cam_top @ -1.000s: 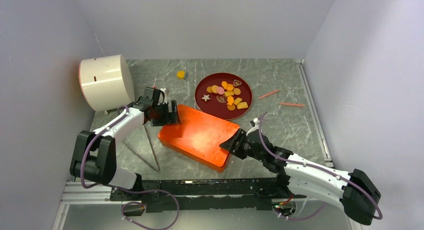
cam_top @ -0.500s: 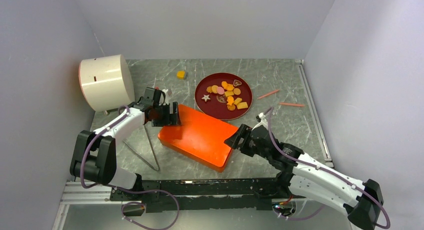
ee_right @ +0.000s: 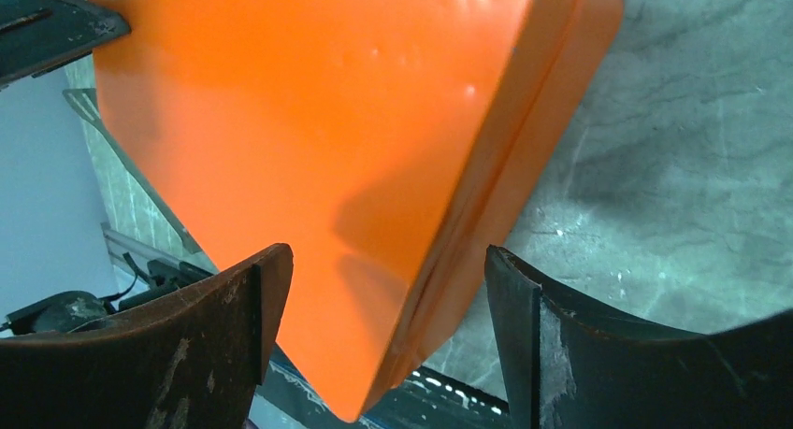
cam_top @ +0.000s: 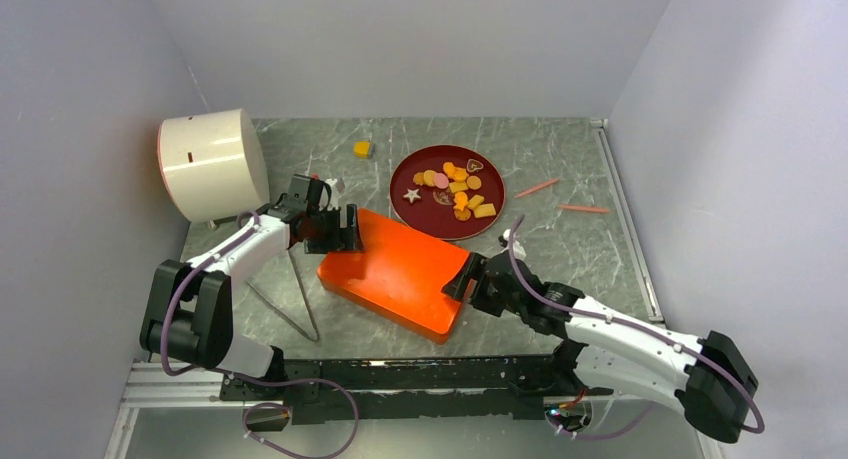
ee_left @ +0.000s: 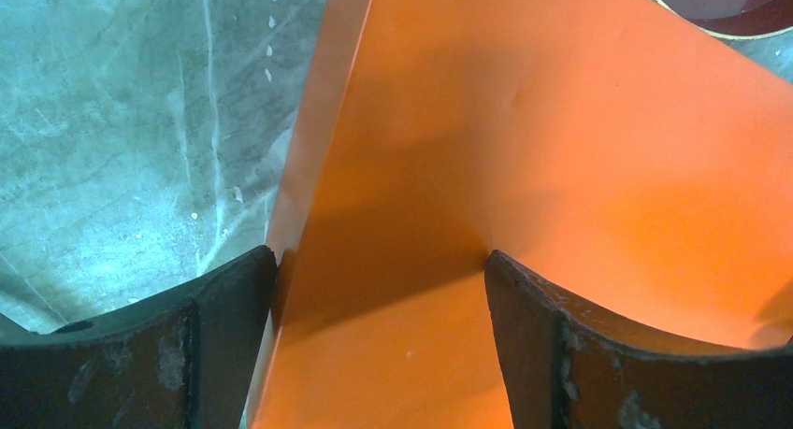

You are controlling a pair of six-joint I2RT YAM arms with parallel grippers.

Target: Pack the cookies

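The cookies [cam_top: 452, 187], mostly orange and yellow with a white star and a pink one, lie on a dark red plate [cam_top: 497, 194] at the back. One yellow cookie [cam_top: 362, 149] sits alone on the table. In front of the plate lies a closed orange box [cam_top: 400, 269]. My left gripper [cam_top: 335, 229] straddles its far left corner [ee_left: 561, 149] with wide jaws [ee_left: 379, 261], the left finger against the side wall. My right gripper [cam_top: 468, 277] stands open around the near right corner [ee_right: 309, 102], with gaps on both sides [ee_right: 388, 256].
A white cylinder [cam_top: 212, 164] lies on its side at the back left. A pair of metal tongs is left of the box. Two pink sticks [cam_top: 537, 187] [cam_top: 583, 209] lie right of the plate. Walls close in on three sides.
My right gripper's jaws have spread wide at the box's near right corner, and its arm has shifted a little. The left gripper and the box have stayed put.
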